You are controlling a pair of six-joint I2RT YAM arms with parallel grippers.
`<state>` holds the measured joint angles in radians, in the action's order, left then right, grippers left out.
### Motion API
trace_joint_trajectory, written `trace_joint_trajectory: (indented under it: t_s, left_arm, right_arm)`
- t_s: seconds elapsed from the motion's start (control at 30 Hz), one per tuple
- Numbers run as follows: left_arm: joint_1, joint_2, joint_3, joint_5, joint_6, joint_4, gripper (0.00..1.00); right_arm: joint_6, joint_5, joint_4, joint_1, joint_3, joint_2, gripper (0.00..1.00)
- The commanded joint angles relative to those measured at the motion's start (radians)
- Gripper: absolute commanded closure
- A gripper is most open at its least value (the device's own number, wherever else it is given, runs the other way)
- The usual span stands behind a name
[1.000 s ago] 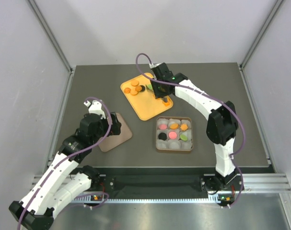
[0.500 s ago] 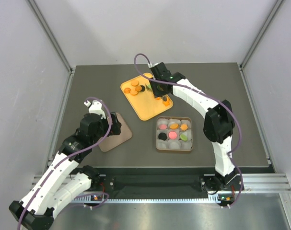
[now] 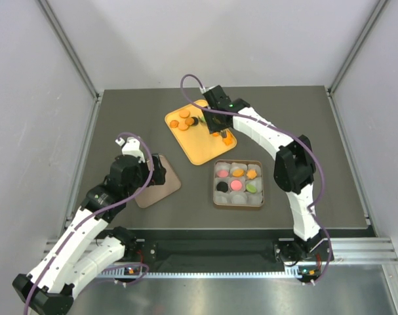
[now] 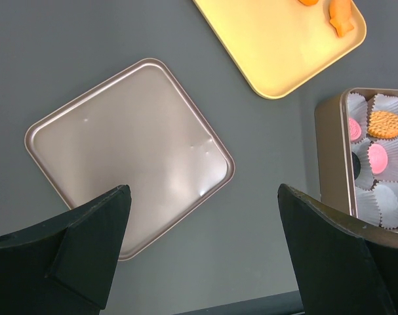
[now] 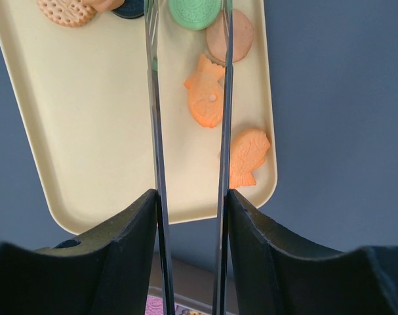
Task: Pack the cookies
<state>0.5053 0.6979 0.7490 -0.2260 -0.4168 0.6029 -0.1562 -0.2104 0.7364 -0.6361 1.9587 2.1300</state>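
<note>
Cookies lie on the yellow tray point(image 3: 200, 149): a green cookie point(image 5: 193, 14), a tan round one point(image 5: 238, 36), two orange fish-shaped ones point(image 5: 206, 98) and a black one point(image 5: 130, 8). My right gripper point(image 5: 191, 197) hangs over the tray, shut on metal tongs point(image 5: 155, 118). The green cookie sits between the tong tips at the frame's top edge; contact cannot be made out. The square tin point(image 3: 215, 197) holds pink, orange, black and green cookies in white cups. My left gripper point(image 4: 204, 197) hovers open and empty over the table beside the tin's lid point(image 4: 126, 151).
The lid point(image 3: 164, 187) lies flat left of the tin, partly under my left arm. The tin point(image 4: 326, 151) shows at the right of the left wrist view. Grey walls close in the table on three sides.
My right gripper has shifted a little left and back over the tray, and the tong blades have spread slightly. The left arm has not moved.
</note>
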Motion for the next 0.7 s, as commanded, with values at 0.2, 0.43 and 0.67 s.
trace_joint_trajectory:
  t_s: [0.2,0.43,0.67]
  left_arm:
    - [0.004,0.0,0.0,-0.012,0.0,-0.015,0.02]
    - [0.004,0.0,0.0,-0.012,0.0,-0.014,0.01]
    - [0.004,-0.001,0.0,-0.012,0.0,-0.015,0.01]
  right_arm:
    - [0.011,-0.001,-0.009,0.018,0.074,0.021,0.55]
    - [0.004,0.026,-0.008,0.019,0.074,0.028,0.57]
    - [0.006,0.039,-0.005,0.019,0.075,0.033,0.57]
